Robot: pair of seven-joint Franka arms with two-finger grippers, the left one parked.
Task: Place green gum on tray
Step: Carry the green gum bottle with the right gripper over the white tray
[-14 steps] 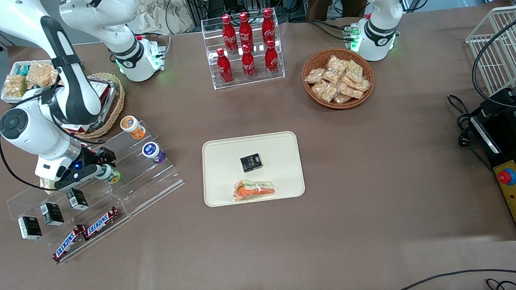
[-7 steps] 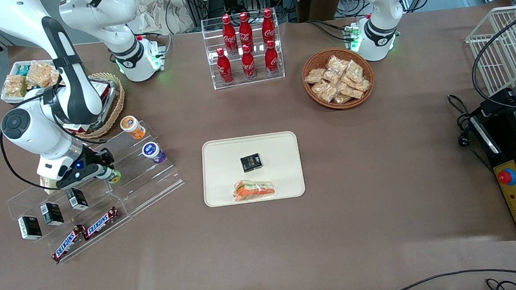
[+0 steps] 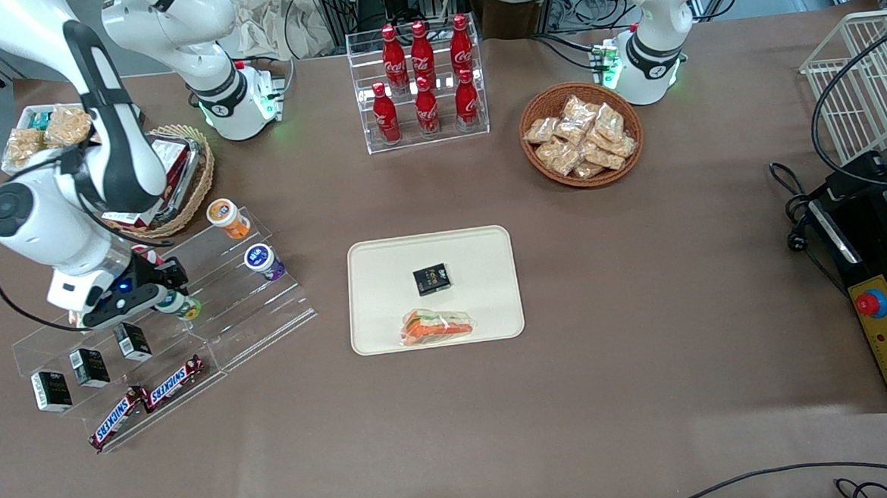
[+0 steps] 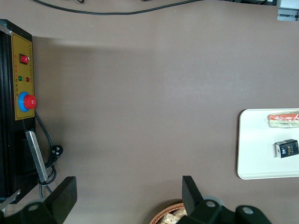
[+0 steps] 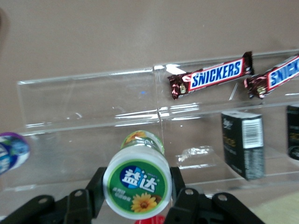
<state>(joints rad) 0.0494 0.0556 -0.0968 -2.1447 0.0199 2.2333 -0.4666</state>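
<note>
The green gum (image 3: 179,304) is a small canister with a green-and-white lid (image 5: 137,181), over the middle step of the clear acrylic stand (image 3: 249,308). My right gripper (image 3: 166,295) is shut on it, with one black finger (image 5: 96,186) against each side of the canister just under the lid. The gripper (image 5: 137,183) holds it tilted, lid toward the wrist camera. The cream tray (image 3: 384,282) lies flat mid-table, well apart from the stand toward the parked arm's end. It holds a black box (image 3: 431,278) and a wrapped sandwich (image 3: 438,327). The tray's edge also shows in the left wrist view (image 4: 254,140).
An orange-lidded canister (image 3: 225,216) and a purple-lidded one (image 3: 263,261) stand on the stand's upper steps. Black boxes (image 3: 89,366) and Snickers bars (image 3: 173,381) lie on its lower steps. A cola bottle rack (image 3: 423,83) and a snack basket (image 3: 581,134) stand farther from the camera.
My right gripper has closed on the green gum. Nothing else has moved except the person behind the table.
</note>
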